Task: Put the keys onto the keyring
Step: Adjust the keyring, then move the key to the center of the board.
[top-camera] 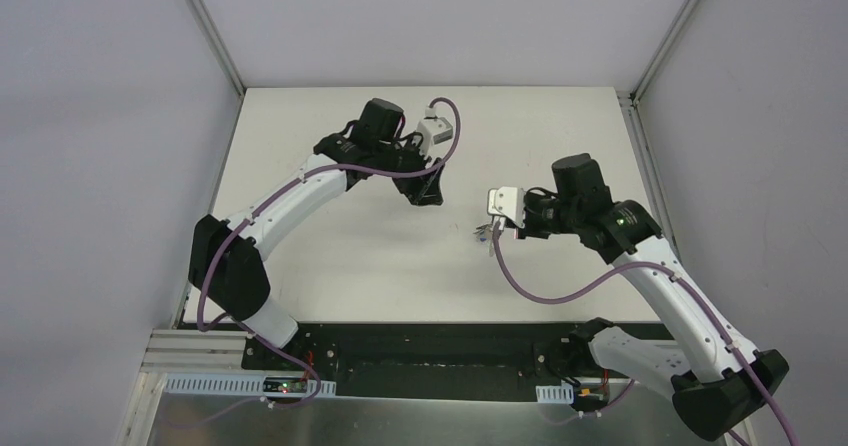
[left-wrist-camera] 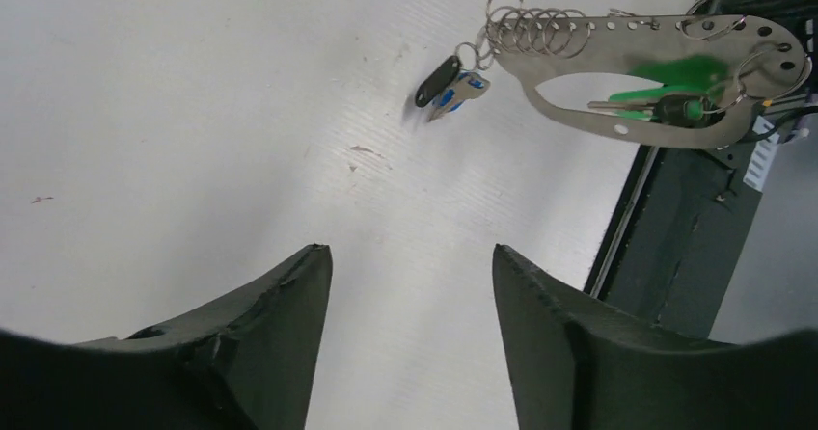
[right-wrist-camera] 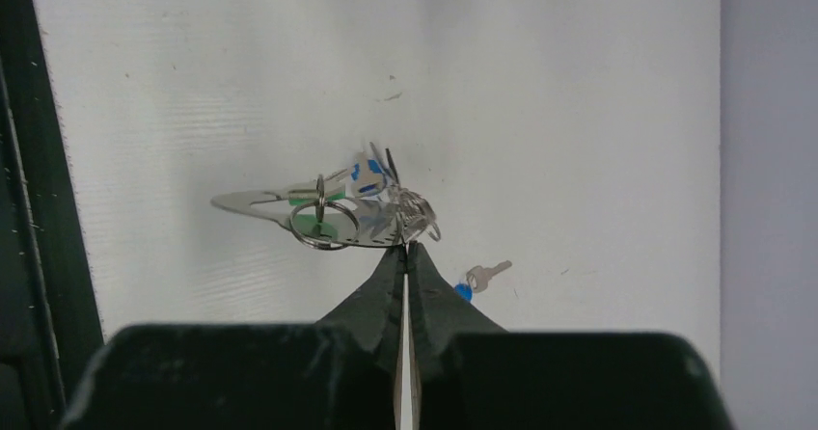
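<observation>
My right gripper point(right-wrist-camera: 403, 247) is shut on the edge of the keyring point(right-wrist-camera: 260, 201), a flat pale metal oval loop, and holds it above the white table. In the left wrist view the keyring point(left-wrist-camera: 617, 44) hangs at upper right with its row of small rings point(left-wrist-camera: 531, 30). A black tag point(left-wrist-camera: 436, 81) and a blue-headed key point(left-wrist-camera: 459, 94) dangle from one ring. A green-headed key point(left-wrist-camera: 666, 93) sits at the loop's other end. Another small blue-headed key point(right-wrist-camera: 482, 277) lies on the table beside my right fingertips. My left gripper point(left-wrist-camera: 407, 256) is open and empty, well apart from the keyring.
The white table point(top-camera: 380, 256) has grey walls on three sides. Its black near edge strip point(left-wrist-camera: 675, 228) is seen behind the keyring in the left wrist view and also shows in the right wrist view point(right-wrist-camera: 19, 160). In the top view my left gripper point(top-camera: 425, 198) is left of the keyring point(top-camera: 483, 232).
</observation>
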